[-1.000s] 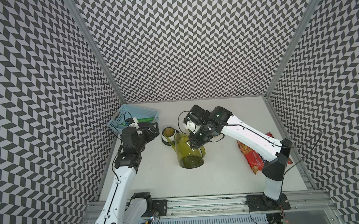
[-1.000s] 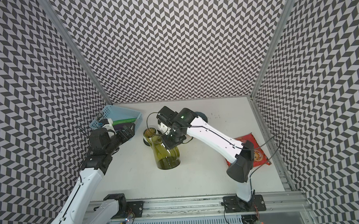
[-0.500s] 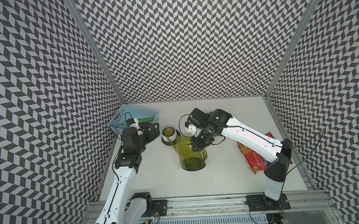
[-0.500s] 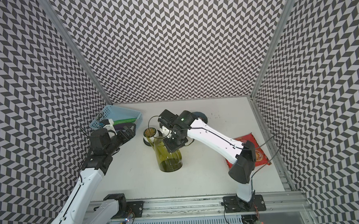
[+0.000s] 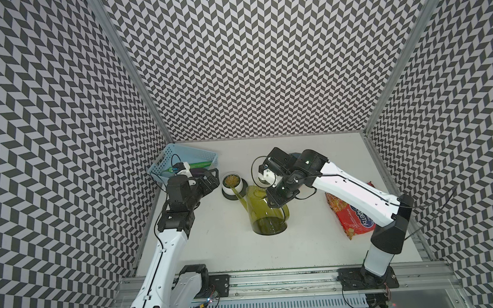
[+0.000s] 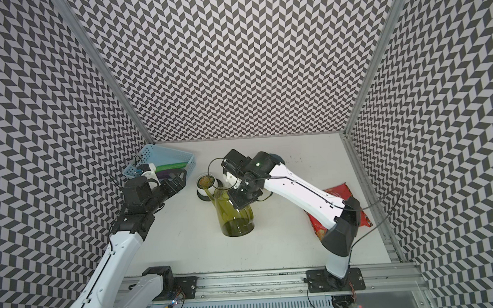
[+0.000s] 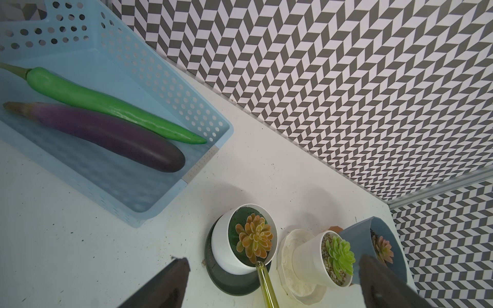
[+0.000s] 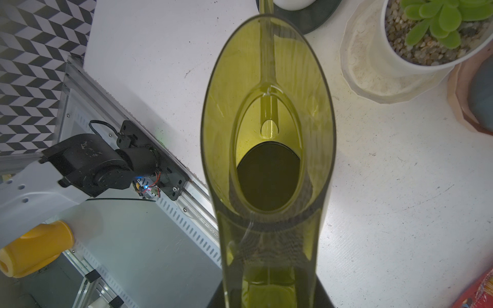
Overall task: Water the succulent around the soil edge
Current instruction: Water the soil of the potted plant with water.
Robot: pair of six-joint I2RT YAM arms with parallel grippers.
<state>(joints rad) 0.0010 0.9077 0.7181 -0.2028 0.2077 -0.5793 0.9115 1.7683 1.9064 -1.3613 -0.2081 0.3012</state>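
Centre-table, the right gripper (image 5: 275,201) is clamped tight on the handle of the watering can (image 5: 267,217), a translucent olive-green plastic vessel, smooth and glossy, with an oval mouth and a long thin spout (image 7: 264,280). It's tilted toward the succulent (image 7: 254,241), an orange-tipped rosette of plump leaves in a round, matte white pot (image 7: 221,240) on a dark flat saucer (image 7: 226,282). The spout tip sits right at the pot's rim, just beside the rosette. Over by the wall, the left gripper (image 5: 210,180) hangs with jaws spread wide, nothing between them, near the pale blue perforated basket (image 7: 170,93), where a smooth long green vegetable (image 7: 106,104) and a glossy purple eggplant (image 7: 112,136) lie side by side. Just beside the white pot stands a lime-green succulent (image 7: 340,253) in gravel, on a ribbed cream saucer (image 7: 293,248). A crinkled red snack bag (image 5: 356,221) lies well apart, under the right arm.
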